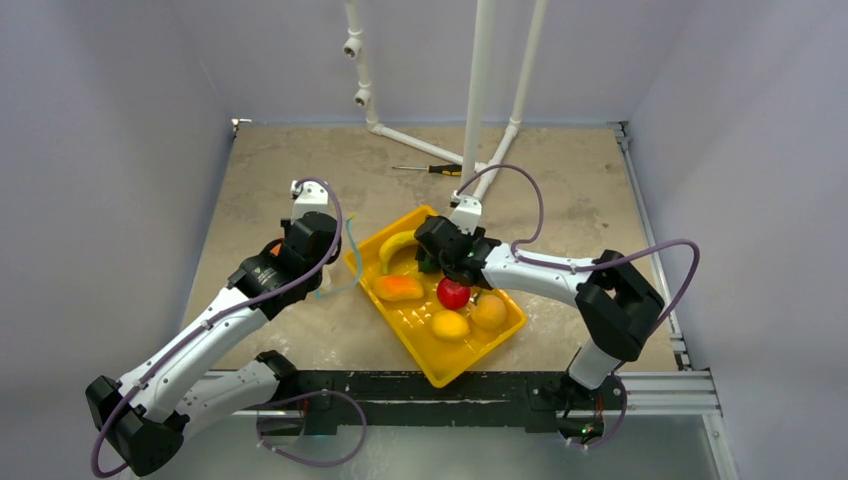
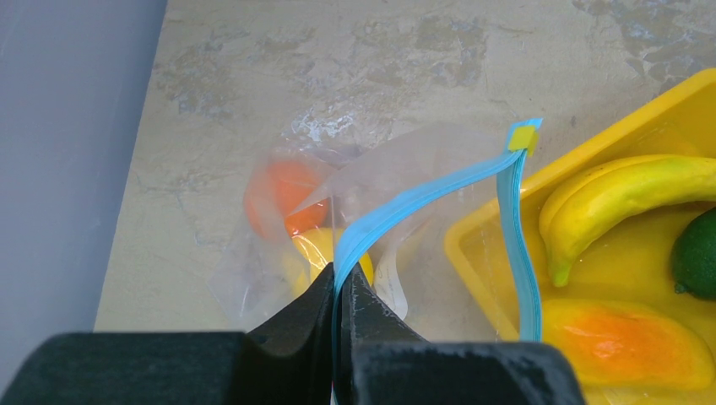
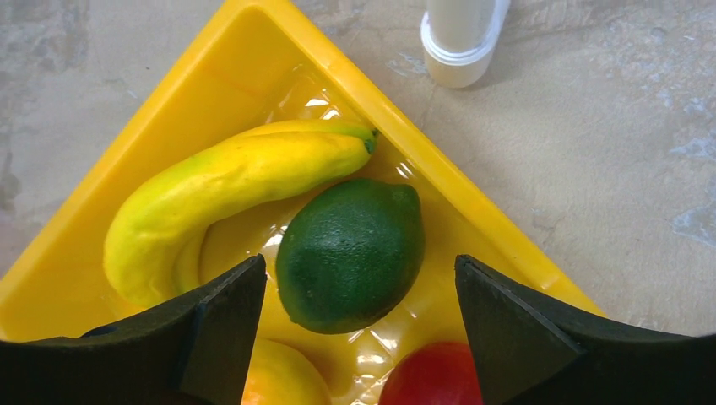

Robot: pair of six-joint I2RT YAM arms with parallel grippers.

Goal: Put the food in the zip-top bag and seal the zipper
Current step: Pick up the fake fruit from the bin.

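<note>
Left wrist: left tool (image 2: 339, 291) pinching the zipper (image 2: 439, 192) of the zip-top bag (image 2: 397, 156)
Bag contents: orange (image 2: 283, 192), lemon (image 2: 314, 253)
Right wrist: right tool (image 3: 359, 272) spread over the avocado (image 3: 350, 249) in the tray (image 3: 211, 51)

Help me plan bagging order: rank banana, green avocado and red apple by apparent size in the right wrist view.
1. banana
2. green avocado
3. red apple, though cropped by the frame, so unsure

White arm links (image 1: 200, 345), black joints (image 1: 620, 300), purple cables (image 1: 500, 166) (looping loose); pincer fingers (image 3: 219, 329) matte black.
</note>
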